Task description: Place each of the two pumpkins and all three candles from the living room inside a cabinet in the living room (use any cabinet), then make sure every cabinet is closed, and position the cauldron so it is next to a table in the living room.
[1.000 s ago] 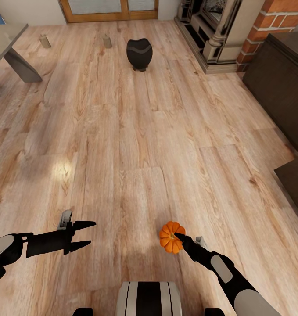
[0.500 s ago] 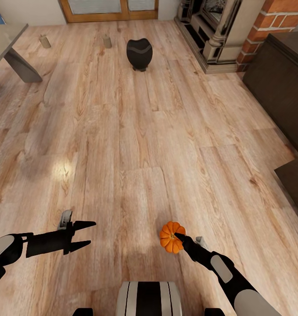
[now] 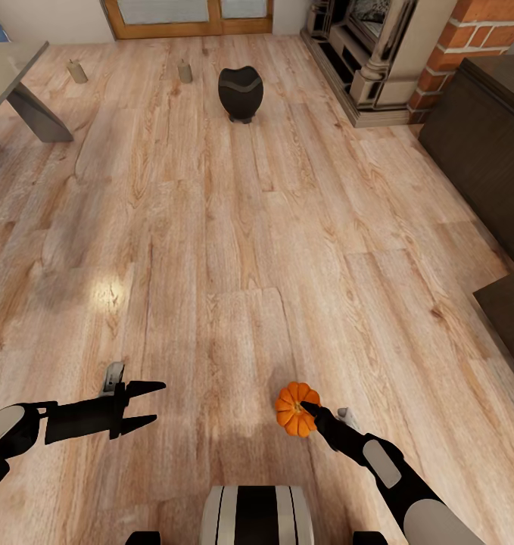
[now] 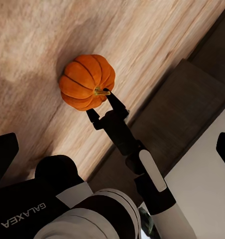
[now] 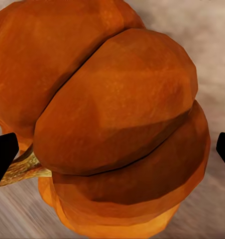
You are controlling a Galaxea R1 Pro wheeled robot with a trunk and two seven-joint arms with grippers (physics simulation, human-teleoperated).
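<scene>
Nothing has moved since before: right gripper [image 3: 308, 412] clamps a pumpkin [image 3: 295, 409] at five o'clock; left gripper [image 3: 152, 403] spread, empty. Candles, cauldron [image 3: 240, 91] untouched.

Head view, lower frame. Left arm enters from the lower left edge, forearm level, pointing toward frame centre; left gripper [image 3: 149, 403] has its two black fingers spread with nothing between them. Right arm rises from the lower right corner toward centre; right gripper [image 3: 308, 412] is closed upon a pumpkin [image 3: 295, 408] (fingertips straddle it in the left wrist view [image 4: 103, 103]).
</scene>
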